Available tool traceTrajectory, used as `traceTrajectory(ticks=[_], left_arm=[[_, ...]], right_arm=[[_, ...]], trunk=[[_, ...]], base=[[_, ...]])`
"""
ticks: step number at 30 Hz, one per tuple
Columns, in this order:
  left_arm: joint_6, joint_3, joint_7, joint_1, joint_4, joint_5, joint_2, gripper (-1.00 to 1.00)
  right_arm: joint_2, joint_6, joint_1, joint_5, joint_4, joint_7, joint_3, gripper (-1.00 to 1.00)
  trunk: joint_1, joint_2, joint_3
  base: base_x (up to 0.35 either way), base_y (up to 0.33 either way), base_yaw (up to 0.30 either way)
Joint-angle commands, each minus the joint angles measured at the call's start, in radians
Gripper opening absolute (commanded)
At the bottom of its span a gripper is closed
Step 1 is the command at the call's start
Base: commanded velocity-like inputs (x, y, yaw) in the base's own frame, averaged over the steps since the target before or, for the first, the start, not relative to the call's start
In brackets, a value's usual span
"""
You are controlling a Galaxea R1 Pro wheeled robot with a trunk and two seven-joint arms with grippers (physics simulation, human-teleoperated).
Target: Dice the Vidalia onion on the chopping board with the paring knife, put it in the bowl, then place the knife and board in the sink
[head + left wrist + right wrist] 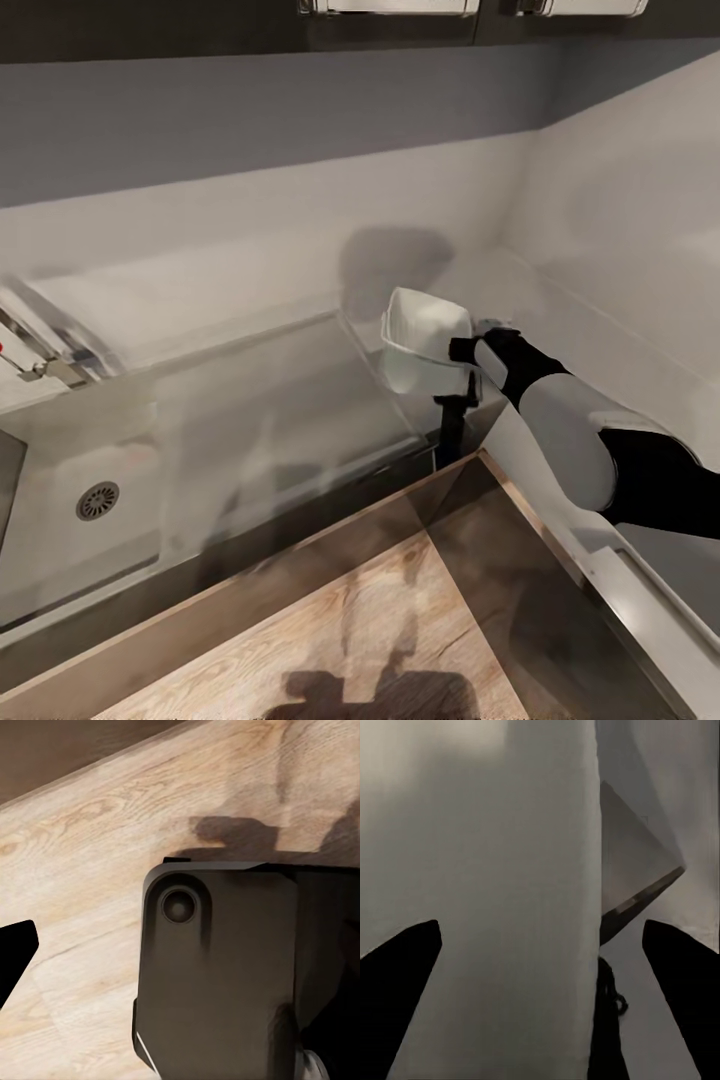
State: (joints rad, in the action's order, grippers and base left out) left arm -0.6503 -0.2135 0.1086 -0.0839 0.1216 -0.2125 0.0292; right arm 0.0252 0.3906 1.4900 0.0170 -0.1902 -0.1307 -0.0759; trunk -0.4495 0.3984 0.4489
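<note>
The robot's right tool (468, 362) is open at the white bowl (420, 345), which is upright on the grey worktop (300, 370), near the corner where two walls meet. In the right wrist view the two dark fingertips (401, 975) stand on either side of the bowl's pale wall (510, 907), which isn't clamped between them. The bowl's opening faces up, so it needs no levelling before it can take diced onion.

To the left lies the sink (60, 540), its round drain (97, 500) plain to see and the tap (45, 355) at its back edge. No onion, knife or board can be made out, so the cutting has probably not begun.

The left wrist camera looks down at a dark part of the robot's body (225, 975) over the wooden floor (82, 832); one dark fingertip (15, 956) pokes in, too little to tell whether that tool is apart or together.
</note>
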Motion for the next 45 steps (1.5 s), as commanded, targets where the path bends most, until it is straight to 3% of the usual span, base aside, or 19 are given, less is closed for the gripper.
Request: traceTrajectory(ticks=[1, 25, 45], left_arm=[[-0.003, -0.009, 0.006, 0.0, 0.0, -0.005, 0.0, 1.0], [-0.003, -0.009, 0.006, 0.0, 0.0, -0.005, 0.0, 1.0], [-0.003, -0.009, 0.006, 0.0, 0.0, -0.005, 0.0, 1.0]], right_arm=[[0.001, -0.006, -0.002, 0.001, -0.002, -0.004, -0.008, -1.0], [0.001, -0.015, -0.006, 0.0, -0.002, -0.006, -0.008, -1.0], [0.001, -0.015, -0.007, 0.0, -0.002, -0.006, -0.007, -1.0]], trunk=[[0.0, 0.002, 0.002], [0.0, 0.002, 0.001], [0.0, 0.002, -0.029]], base=[[0.0, 0.0, 0.0], [0.0, 0.0, 0.0], [0.0, 0.0, 0.0]])
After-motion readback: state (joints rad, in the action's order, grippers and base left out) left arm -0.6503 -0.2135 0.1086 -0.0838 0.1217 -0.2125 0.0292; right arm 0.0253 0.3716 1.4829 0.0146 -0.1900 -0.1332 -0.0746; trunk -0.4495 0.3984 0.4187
